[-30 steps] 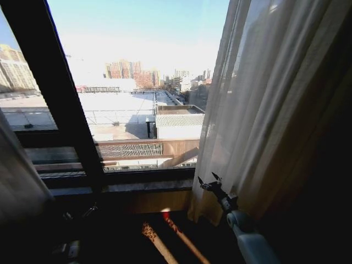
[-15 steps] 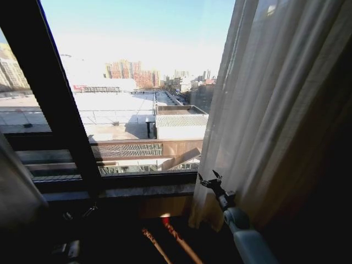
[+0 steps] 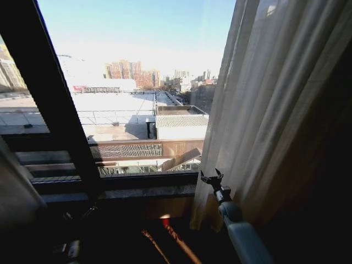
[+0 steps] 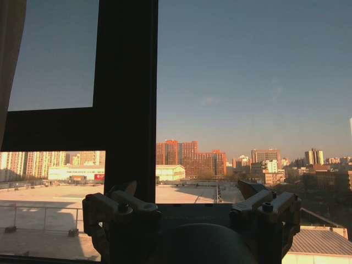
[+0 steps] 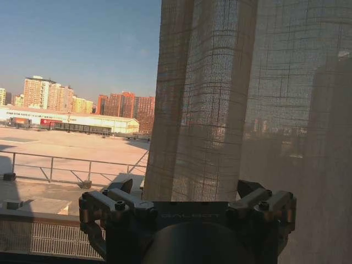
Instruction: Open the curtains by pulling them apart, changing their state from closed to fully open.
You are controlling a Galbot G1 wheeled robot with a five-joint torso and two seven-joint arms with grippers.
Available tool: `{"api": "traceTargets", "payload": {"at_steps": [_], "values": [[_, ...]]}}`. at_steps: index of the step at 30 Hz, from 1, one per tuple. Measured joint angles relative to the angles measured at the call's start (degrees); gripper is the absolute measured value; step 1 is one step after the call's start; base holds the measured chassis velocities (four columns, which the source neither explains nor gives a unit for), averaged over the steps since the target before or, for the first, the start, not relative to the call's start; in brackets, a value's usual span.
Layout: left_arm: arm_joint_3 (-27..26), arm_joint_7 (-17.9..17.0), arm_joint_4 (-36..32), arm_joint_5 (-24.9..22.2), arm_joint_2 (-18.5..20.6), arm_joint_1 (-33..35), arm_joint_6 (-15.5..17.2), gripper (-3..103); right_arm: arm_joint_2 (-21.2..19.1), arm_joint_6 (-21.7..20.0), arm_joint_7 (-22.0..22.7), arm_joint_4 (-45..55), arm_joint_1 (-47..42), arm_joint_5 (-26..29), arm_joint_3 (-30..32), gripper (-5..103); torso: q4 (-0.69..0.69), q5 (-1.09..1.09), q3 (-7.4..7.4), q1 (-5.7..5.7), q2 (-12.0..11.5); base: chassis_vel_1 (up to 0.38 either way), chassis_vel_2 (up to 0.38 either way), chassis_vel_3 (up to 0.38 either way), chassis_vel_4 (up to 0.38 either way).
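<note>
Two spread fingers of the right gripper [image 3: 212,176] hold nothing; the curtains' [image 3: 275,110] inner edge hangs just beyond them. The left gripper [image 4: 190,206], also open and empty, faces the window frame [image 4: 124,99].

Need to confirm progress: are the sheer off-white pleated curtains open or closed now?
Open in the middle: sheer off-white pleated curtains bunch at either side, baring the window between. Fully open: cannot tell.

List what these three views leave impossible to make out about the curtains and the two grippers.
- Right curtain: head view's top edge hides its rail.
- Left curtain: mostly outside the frame.
- Right gripper: contact with fabric unclear.
- Left gripper: mostly lost in shadow in the head view.
</note>
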Motion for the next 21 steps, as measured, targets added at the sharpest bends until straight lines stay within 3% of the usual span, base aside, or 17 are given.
{"api": "traceTargets", "payload": {"at_steps": [10,11,13,14,19,20,21], "values": [[0.0,0.0,0.0,0.0,0.0,0.0,0.0,100,1.2,1.2,-1.5,-4.2,4.2,-0.7,-2.1,101,0.01,-0.01,0.00,0.01,0.0,0.000,0.000,0.000,0.000],[0.0,0.0,0.0,0.0,0.0,0.0,0.0,100,1.2,1.7,-1.9,-4.4,4.3,-0.7,-2.1,93,0.01,0.00,0.00,0.01,0.0,0.000,0.000,0.000,0.000],[0.0,0.0,0.0,0.0,0.0,0.0,0.0,100,1.0,2.3,-2.2,-4.8,4.4,-0.7,-2.1,93,0.01,0.00,0.00,0.01,0.0,0.000,0.000,0.000,0.000],[0.0,0.0,0.0,0.0,0.0,0.0,0.0,100,0.9,2.4,-2.2,-4.9,4.4,-0.7,-2.0,82,0.00,0.00,0.00,0.01,0.0,0.000,0.000,0.000,0.000],[0.0,0.0,0.0,0.0,0.0,0.0,0.0,100,0.6,2.7,-2.3,-4.9,4.2,-0.5,-1.8,71,0.00,0.00,0.00,0.01,0.0,0.000,0.000,0.000,0.000],[0.0,0.0,0.0,0.0,0.0,0.0,0.0,100,0.6,2.7,-2.3,-5.0,4.2,-0.5,-1.8,60,0.00,0.00,0.00,0.01,0.0,0.000,0.000,0.000,0.000],[0.0,0.0,0.0,0.0,0.0,0.0,0.0,100,0.5,2.7,-2.3,-4.9,4.1,-0.4,-1.8,60,0.00,0.00,0.00,0.01,0.0,0.000,0.000,0.000,0.000]]}}
